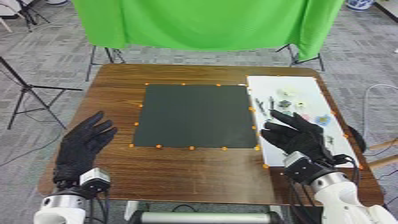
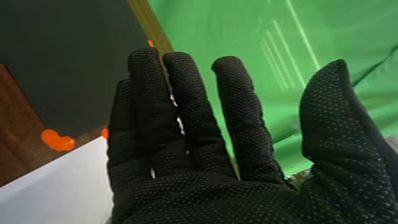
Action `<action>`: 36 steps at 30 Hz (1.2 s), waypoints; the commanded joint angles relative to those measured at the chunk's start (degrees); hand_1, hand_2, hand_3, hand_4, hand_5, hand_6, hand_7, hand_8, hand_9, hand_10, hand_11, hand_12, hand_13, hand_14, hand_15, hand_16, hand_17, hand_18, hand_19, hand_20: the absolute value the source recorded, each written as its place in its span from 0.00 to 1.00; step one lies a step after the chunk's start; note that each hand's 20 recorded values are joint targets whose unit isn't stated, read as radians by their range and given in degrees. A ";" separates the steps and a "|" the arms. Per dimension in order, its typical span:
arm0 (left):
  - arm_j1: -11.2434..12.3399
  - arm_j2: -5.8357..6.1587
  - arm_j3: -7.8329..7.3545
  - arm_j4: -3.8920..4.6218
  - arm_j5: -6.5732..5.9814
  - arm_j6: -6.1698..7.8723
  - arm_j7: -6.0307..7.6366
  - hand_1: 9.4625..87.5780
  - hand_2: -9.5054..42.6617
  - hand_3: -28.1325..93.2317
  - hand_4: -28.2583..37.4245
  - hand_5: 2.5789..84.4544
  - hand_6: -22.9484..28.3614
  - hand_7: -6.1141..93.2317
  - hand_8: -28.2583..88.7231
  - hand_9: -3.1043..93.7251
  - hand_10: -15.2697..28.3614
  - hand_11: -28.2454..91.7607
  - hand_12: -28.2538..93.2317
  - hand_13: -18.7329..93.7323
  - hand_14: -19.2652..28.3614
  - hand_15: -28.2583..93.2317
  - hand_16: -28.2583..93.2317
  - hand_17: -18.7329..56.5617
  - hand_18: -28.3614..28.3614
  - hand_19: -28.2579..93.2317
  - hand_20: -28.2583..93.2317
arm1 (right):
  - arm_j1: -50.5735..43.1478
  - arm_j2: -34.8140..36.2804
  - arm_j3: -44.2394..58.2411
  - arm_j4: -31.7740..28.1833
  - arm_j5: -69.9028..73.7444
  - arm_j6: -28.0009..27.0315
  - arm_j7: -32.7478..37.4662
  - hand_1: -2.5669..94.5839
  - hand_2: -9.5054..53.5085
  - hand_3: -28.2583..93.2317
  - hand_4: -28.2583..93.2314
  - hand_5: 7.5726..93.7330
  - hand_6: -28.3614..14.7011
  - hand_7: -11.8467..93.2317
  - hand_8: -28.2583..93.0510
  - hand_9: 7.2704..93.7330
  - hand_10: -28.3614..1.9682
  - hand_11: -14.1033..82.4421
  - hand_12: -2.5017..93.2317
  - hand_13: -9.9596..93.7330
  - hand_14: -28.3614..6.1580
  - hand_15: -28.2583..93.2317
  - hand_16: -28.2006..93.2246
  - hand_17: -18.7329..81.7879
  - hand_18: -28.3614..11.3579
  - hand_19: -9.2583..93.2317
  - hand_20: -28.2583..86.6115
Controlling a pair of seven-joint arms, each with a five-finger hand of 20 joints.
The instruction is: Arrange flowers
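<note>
Head view: flowers (image 1: 322,119) lay on the white sheet (image 1: 272,84) near the right hand (image 1: 293,137); the left hand (image 1: 82,145), fingers relaxed, was at the table's (image 1: 187,175) left side. Right wrist view: the right hand's fingers (image 2: 188,95) stood straight, slightly spread, thumb apart.

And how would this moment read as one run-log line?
arrange flowers | flower pieces on white sheet | right hand open, above sheet | left hand open, left of dark mat

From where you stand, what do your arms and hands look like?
My arms are white and rounded, with dark cables running along them. My left hand and right hand wear black fabric gloves, and the right glove has tiny pale dots all over its palm.
</note>
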 commanded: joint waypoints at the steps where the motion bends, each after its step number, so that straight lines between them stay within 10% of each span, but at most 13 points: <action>1: 1.11 -0.49 -0.52 -0.22 0.21 -0.51 -0.36 0.19 0.26 0.91 0.12 0.48 0.66 0.20 0.16 0.44 0.81 0.45 0.31 0.43 0.97 0.63 0.16 0.17 0.91 0.73 0.18 | -0.66 0.76 0.04 -0.61 -0.76 1.12 -1.17 0.22 0.25 0.98 0.00 0.51 0.62 0.38 0.07 0.59 0.36 0.37 0.16 0.53 0.29 0.57 0.32 0.29 0.24 0.64 0.46; 18: 0.68 -0.21 -0.24 -0.29 0.04 -0.17 -0.28 0.19 0.25 0.91 0.12 0.48 0.66 0.21 0.16 0.44 0.81 0.45 0.31 0.43 0.96 0.63 0.16 0.17 0.91 0.73 0.18 | -0.03 2.46 -0.42 -1.86 -9.14 4.54 1.02 0.22 0.25 0.98 0.00 0.51 0.62 0.39 0.07 0.59 0.36 0.37 0.16 0.54 0.29 0.58 0.32 0.29 0.24 0.65 0.46; 27: -0.05 -0.42 -0.14 -0.14 0.37 -0.65 -0.89 0.19 0.25 0.91 0.12 0.48 0.66 0.21 0.16 0.44 0.81 0.45 0.31 0.43 0.96 0.63 0.16 0.17 0.91 0.73 0.18 | 8.77 10.16 -11.55 -4.98 -46.15 25.11 29.53 0.26 0.21 0.95 0.00 0.53 0.55 0.39 0.08 0.61 0.33 0.51 0.18 0.62 0.35 0.79 0.30 0.42 0.18 0.92 0.54; 36: 0.27 -0.41 -0.18 -0.29 0.37 -0.48 -0.69 0.19 0.26 0.91 0.12 0.48 0.66 0.21 0.16 0.44 0.81 0.45 0.31 0.43 0.96 0.63 0.16 0.17 0.91 0.73 0.18 | 14.38 13.18 -18.71 -4.57 -65.58 29.94 46.21 0.30 0.11 0.94 0.01 0.60 0.50 0.41 0.08 0.62 0.30 0.65 0.20 0.68 0.42 0.88 0.30 0.51 0.20 1.00 0.64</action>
